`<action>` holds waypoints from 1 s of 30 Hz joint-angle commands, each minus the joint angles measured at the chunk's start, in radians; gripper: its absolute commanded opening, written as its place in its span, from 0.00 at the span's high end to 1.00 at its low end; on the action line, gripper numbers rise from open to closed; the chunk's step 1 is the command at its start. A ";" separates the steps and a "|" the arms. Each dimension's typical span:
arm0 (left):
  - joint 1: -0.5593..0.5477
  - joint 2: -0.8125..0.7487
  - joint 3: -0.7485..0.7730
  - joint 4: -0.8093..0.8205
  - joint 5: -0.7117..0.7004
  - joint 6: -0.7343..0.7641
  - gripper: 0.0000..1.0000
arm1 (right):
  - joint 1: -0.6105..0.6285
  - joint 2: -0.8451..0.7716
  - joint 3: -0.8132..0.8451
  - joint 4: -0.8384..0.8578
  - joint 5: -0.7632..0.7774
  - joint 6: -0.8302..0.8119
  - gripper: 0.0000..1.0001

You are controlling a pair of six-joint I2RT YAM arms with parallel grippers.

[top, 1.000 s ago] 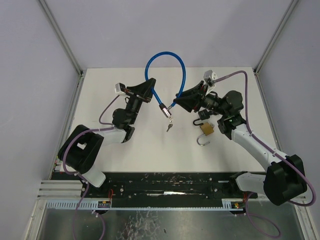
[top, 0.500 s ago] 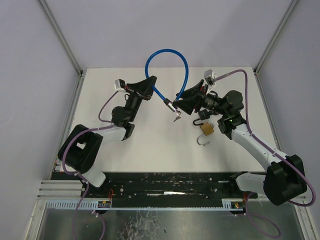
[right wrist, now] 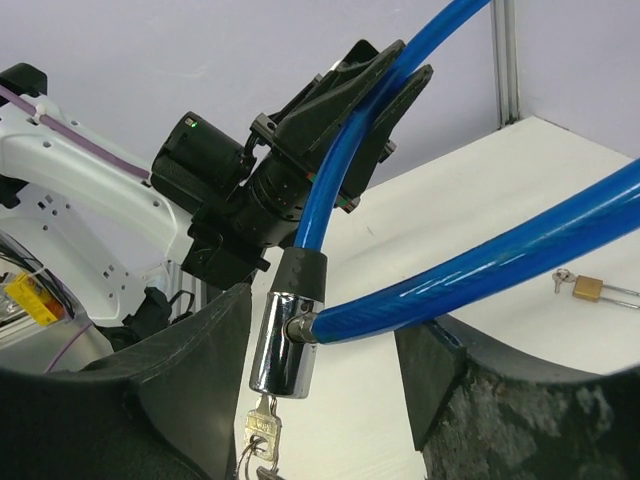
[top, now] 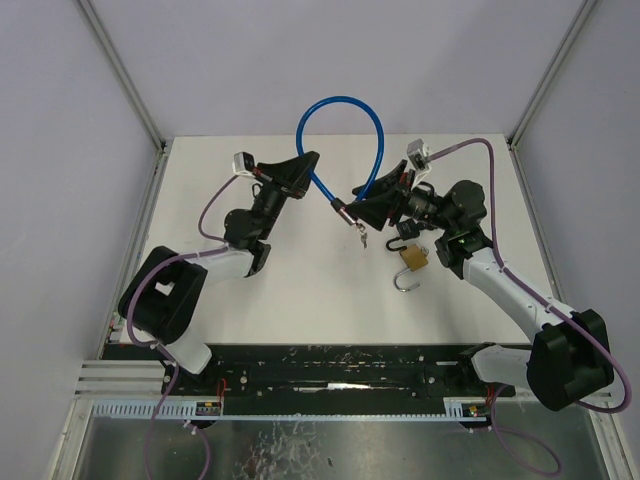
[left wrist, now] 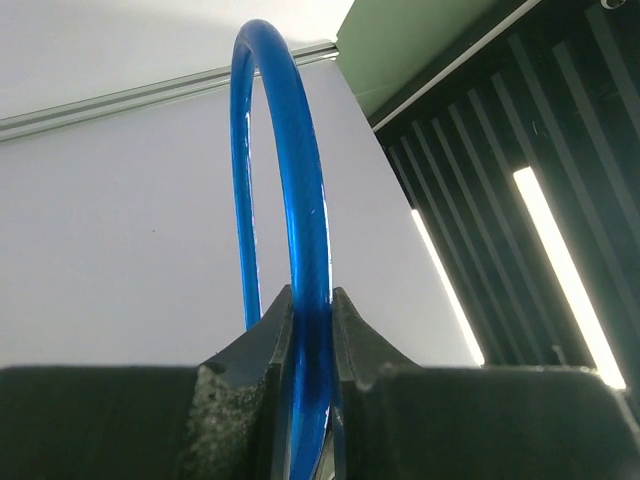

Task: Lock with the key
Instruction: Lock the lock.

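1. Left gripper (left wrist: pixel 310 335) clamps the blue cable (top: pixel 340 105) above the lock barrel (right wrist: pixel 285 340).
2. Right gripper (right wrist: pixel 318 360) stands open, flanking the barrel, empty.
3. Cable tip seated, key (right wrist: pixel 262 425) beneath the barrel; turning apparently remains.

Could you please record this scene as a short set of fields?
left end effector: shut on the blue cable, holding its loop up
right end effector: open, fingers either side of the lock cylinder
lock cylinder: off the table, one cable end entering its side
key: in the cylinder's lower end, more keys hanging below
brass padlock: lying on the table by the right arm, shackle apparently open
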 commanded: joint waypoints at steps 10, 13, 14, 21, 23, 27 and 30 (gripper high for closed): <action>0.004 0.021 0.068 0.094 0.035 0.031 1.00 | 0.045 -0.006 0.045 -0.131 -0.024 -0.162 0.34; 0.003 0.023 0.070 0.095 0.038 0.036 1.00 | 0.059 0.000 0.055 -0.147 -0.022 -0.175 0.35; 0.003 0.025 0.071 0.093 0.040 0.037 1.00 | 0.065 0.003 0.059 -0.152 -0.020 -0.179 0.35; 0.003 0.030 0.071 0.092 0.047 0.044 1.00 | 0.069 0.009 0.076 -0.157 -0.011 -0.198 0.52; 0.003 0.031 0.069 0.092 0.049 0.047 1.00 | 0.068 0.009 0.079 -0.153 -0.017 -0.200 0.58; 0.004 0.032 0.063 0.089 0.058 0.055 1.00 | 0.058 0.009 0.086 -0.140 -0.023 -0.193 0.72; 0.006 0.029 0.061 0.087 0.070 0.067 0.99 | 0.038 0.011 0.092 -0.128 -0.020 -0.168 0.83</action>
